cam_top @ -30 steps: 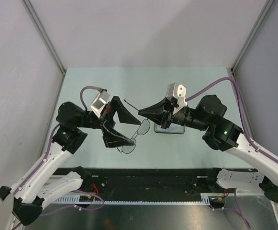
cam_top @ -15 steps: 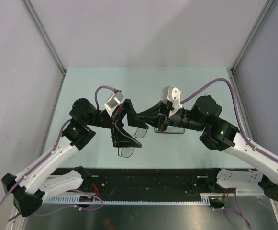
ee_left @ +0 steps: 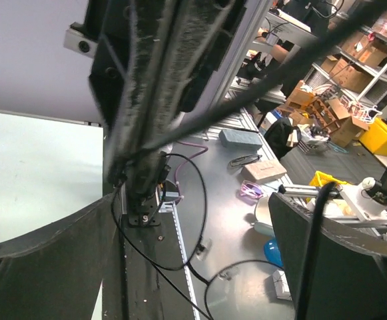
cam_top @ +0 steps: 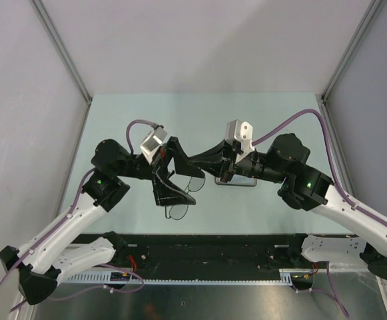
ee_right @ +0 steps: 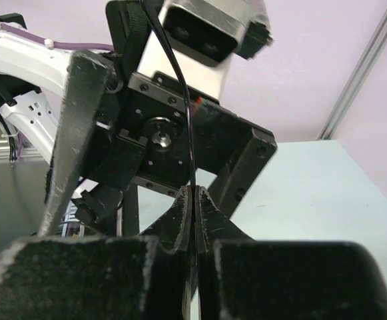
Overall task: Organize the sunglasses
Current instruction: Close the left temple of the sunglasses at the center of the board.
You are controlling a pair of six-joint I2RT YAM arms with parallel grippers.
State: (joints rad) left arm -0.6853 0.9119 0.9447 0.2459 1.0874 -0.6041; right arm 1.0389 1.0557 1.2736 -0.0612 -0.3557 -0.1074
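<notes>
Obs., overhead view: the sunglasses point(cam_top: 177, 211) are thin dark wire with roundish clear lenses and slim temples. They sit near mid-table, a little left of centre, between the two tools. I cannot tell whether the lower lens touches the table point(cam_top: 273, 120).

Right gripper point(cam_top: 194, 159): fingers pressed together on one slim temple. My right wrist view shows the wire running straight up out of the closed fingertips point(ee_right: 203, 200). Left gripper point(cam_top: 188, 185): jaws spread wide, one finger on either side of the frame, gripping nothing that I can see.

Count:
- one pair of sunglasses, two lenses showing
- one flat grey rectangle with a light rim, lying just beside the right tool and partly hidden under it
- two arms

Edges and room:
- Both tools meet near the middle of the tabletop, well away from the side walls.
- Pale green surface shows between them and the back wall point(cam_top: 206, 47).
- The near edge is the black rail point(cam_top: 213, 247) by the arm bases, with the lower lens near it.
- The left arm's elbow is close to the left edge.
</notes>
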